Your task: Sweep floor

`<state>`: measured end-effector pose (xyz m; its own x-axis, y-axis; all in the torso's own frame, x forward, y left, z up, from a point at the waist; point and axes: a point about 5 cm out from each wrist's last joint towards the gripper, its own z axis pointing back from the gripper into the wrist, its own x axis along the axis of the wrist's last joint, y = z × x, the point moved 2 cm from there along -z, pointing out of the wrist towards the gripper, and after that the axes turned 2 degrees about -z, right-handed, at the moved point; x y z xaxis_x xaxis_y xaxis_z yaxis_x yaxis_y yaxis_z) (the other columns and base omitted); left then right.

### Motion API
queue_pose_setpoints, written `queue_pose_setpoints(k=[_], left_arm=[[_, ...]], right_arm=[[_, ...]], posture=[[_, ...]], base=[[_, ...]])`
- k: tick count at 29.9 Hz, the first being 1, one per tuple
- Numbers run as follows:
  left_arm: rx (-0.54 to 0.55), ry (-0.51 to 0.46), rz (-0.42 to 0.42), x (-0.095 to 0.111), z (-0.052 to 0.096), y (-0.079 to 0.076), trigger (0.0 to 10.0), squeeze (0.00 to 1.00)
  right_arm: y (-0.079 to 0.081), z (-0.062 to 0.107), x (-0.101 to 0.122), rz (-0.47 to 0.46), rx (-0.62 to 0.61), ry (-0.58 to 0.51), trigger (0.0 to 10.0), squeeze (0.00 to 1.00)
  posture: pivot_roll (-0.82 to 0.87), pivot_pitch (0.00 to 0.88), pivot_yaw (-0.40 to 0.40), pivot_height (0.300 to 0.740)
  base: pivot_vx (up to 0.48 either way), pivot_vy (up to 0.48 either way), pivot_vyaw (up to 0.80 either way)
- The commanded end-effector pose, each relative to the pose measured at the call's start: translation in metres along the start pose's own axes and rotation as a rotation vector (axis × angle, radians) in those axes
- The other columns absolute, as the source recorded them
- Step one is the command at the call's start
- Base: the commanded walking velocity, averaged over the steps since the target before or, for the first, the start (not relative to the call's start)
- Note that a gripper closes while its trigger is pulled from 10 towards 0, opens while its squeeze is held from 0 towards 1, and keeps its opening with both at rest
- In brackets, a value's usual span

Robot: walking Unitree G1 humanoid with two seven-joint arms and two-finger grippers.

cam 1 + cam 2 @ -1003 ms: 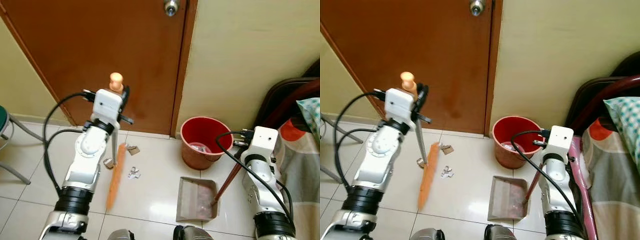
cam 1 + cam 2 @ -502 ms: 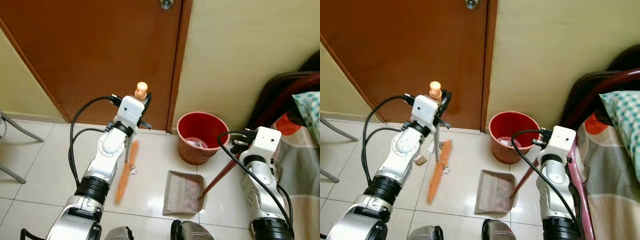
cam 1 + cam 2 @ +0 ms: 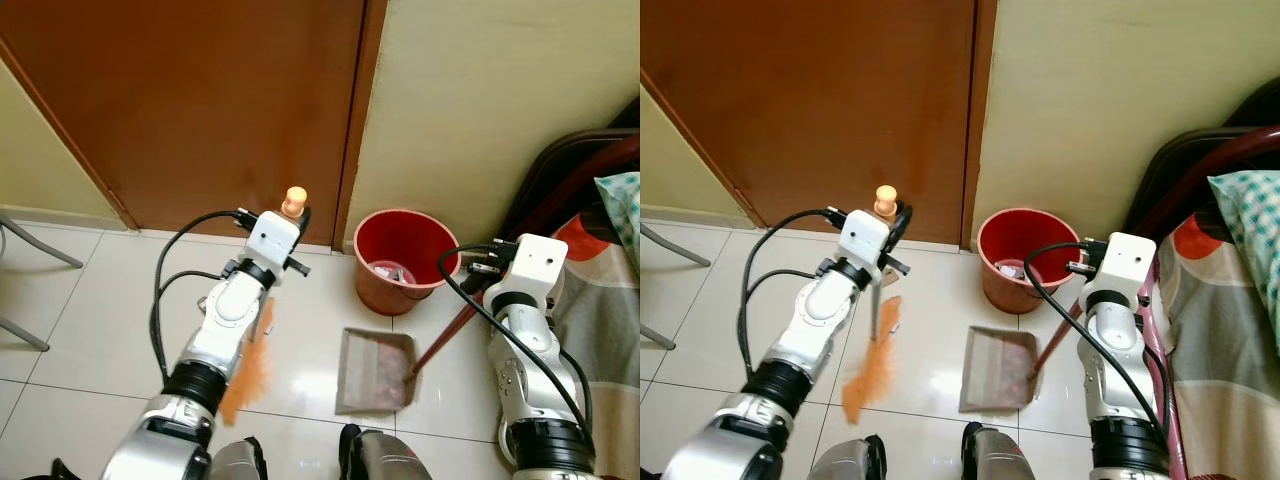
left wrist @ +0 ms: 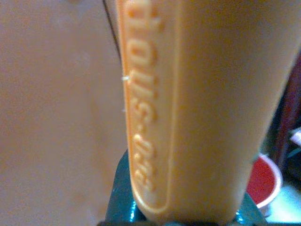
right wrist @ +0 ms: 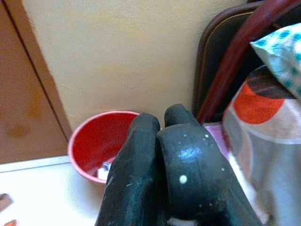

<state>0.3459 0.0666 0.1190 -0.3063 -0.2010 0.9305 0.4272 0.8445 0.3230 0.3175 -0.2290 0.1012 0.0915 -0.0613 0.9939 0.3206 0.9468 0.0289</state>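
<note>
Orange bristles of the broom (image 3: 872, 368) blur just above the pale tiled floor (image 3: 700, 320), hanging down from the left pincer (image 3: 883, 225), which is clamped on the broom's thin upright handle below its orange knob. The brush head lies to the left of the dustpan (image 3: 996, 370), its long axis running towards the robot's feet. The right pincer (image 5: 160, 160) has its fingers pressed together around the dustpan's reddish handle, slanting down to the pan. The dustpan's mouth faces the broom, with a red bucket (image 3: 1018, 255) just beyond the pan. The left arm is nearer any remaining litter, so a sideways stroke rightwards into the pan seems next.
</note>
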Motion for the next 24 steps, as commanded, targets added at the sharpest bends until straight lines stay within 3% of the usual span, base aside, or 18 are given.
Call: queue_pose_setpoints(k=[1,7,10,19,23,24], left_arm=[[-0.013,0.023,0.085,-0.006,0.003,-0.016,10.0,0.00],[-0.041,-0.001,0.206,0.004,0.000,-0.043,10.0,0.00],[-0.055,-0.020,0.293,0.015,0.001,-0.055,10.0,0.00],[-0.057,-0.110,0.359,0.051,0.002,-0.052,10.0,0.00],[-0.067,-0.184,0.391,0.076,-0.003,-0.048,10.0,0.00],[-0.062,-0.227,0.400,0.090,-0.007,-0.043,10.0,0.00]], right_arm=[[-0.006,-0.004,0.009,0.018,-0.027,-0.042,10.0,0.00],[-0.004,-0.012,0.008,0.003,-0.045,-0.038,10.0,0.00],[0.008,-0.016,0.004,-0.001,-0.036,-0.029,10.0,0.00],[0.030,-0.018,-0.015,0.021,-0.047,0.051,10.0,0.00],[0.042,-0.018,-0.023,-0.015,-0.028,0.091,10.0,0.00],[0.048,-0.019,-0.026,-0.014,-0.011,0.110,10.0,0.00]], posture=[[-0.14,0.243,-0.035,0.740],[-0.10,0.239,-0.026,0.740],[-0.06,0.233,-0.021,0.740],[-0.02,0.214,-0.007,0.740],[-0.01,0.201,-0.003,0.740],[-0.01,0.193,-0.002,0.740]], base=[[0.000,0.000,0.00],[0.000,0.000,0.00],[0.000,0.000,0.00],[0.000,0.000,0.00],[0.000,0.000,0.00],[0.000,0.000,0.00]])
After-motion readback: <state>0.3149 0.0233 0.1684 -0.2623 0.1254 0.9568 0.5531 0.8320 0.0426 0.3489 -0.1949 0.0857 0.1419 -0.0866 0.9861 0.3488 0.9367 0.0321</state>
